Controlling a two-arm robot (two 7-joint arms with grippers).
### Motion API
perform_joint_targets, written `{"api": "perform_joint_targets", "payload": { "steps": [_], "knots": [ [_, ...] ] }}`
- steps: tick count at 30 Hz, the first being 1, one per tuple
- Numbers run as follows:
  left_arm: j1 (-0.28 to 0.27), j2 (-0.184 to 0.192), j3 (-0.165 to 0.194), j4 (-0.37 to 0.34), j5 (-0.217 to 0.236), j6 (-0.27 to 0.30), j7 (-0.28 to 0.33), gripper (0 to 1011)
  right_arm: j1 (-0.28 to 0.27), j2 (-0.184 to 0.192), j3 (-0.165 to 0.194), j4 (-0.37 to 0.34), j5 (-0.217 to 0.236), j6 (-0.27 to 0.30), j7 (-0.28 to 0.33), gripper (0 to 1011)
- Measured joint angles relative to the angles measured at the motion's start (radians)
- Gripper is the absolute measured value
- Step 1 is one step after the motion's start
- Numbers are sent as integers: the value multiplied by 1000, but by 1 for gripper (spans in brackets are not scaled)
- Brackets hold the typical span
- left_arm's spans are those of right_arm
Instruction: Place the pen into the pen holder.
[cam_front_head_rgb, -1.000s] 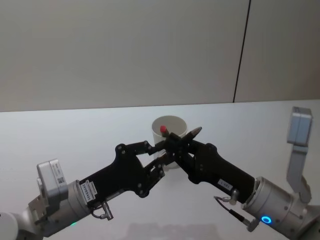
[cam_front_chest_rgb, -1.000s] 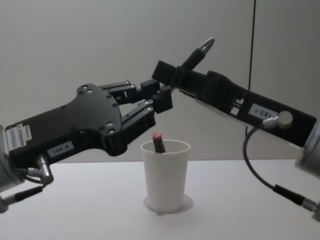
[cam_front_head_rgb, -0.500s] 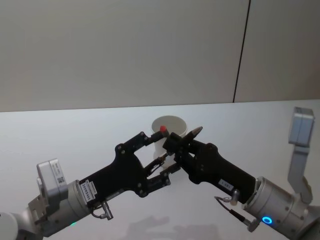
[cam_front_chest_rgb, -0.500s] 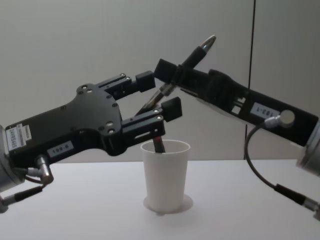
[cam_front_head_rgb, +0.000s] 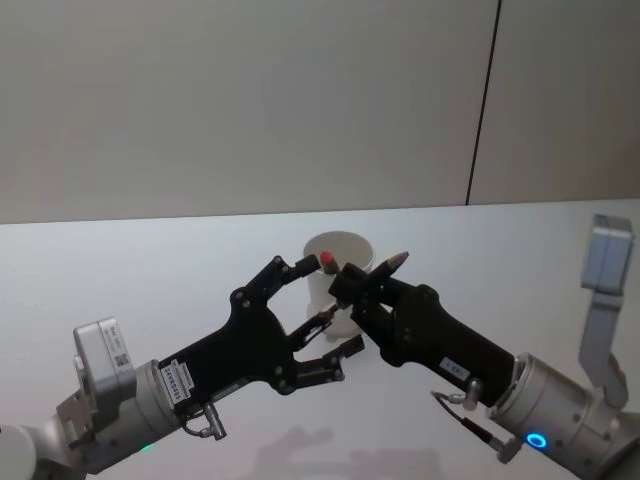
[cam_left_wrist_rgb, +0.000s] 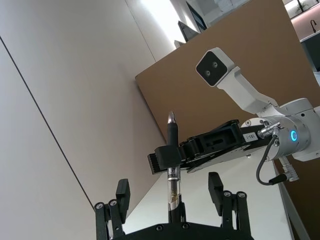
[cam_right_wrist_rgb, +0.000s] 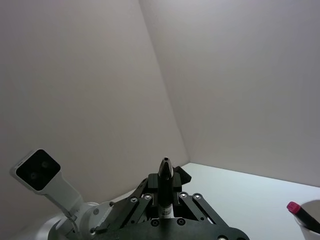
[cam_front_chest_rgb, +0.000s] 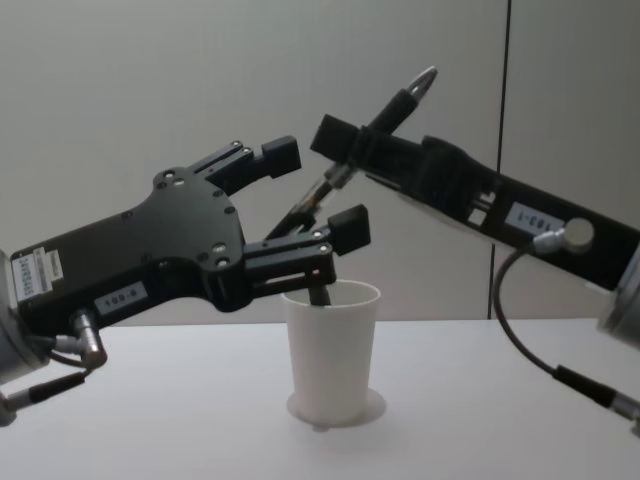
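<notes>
Spanning bare white table (cam_front_head_rgb: 140, 262), grey wall (cam_front_head_rgb: 240, 100)

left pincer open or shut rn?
Open. The left pincer has its fingers spread wide apart, clear of the pen, which the right pincer grips.

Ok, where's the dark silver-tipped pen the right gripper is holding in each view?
Head view: the dark silver-tipped pen is at centre, its tip toward the upper right, beside the white paper cup.
Chest view: upper middle, slanting up to the right above the cup.
Left wrist view: middle of the picture, between the fingers of the open left gripper.
Right wrist view: low centre.
Shared landmark: the black right gripper shut on its barrel.
</notes>
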Motion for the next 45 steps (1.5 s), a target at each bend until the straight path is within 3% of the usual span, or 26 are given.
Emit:
{"api": "perform_joint_targets", "payload": {
  "steps": [13, 26, 35, 44, 45],
  "knots": [
    [0, 0, 0, 0, 0, 0, 0, 1002, -8, 20, 8, -29, -48, -39, -90, 132],
    [0, 0, 0, 0, 0, 0, 0, 1002, -11, 34, 18, -67, -169, -76, -247, 132],
    [0, 0, 0, 0, 0, 0, 0, 1002, 0, 28, 20, -85, -292, -91, -373, 132],
    [0, 0, 0, 0, 0, 0, 0, 1002, 38, -5, 14, -74, -445, -92, -500, 132],
    [0, 0, 0, 0, 0, 0, 0, 1002, 50, -16, 11, -64, -479, -91, -523, 132]
  ]
}}
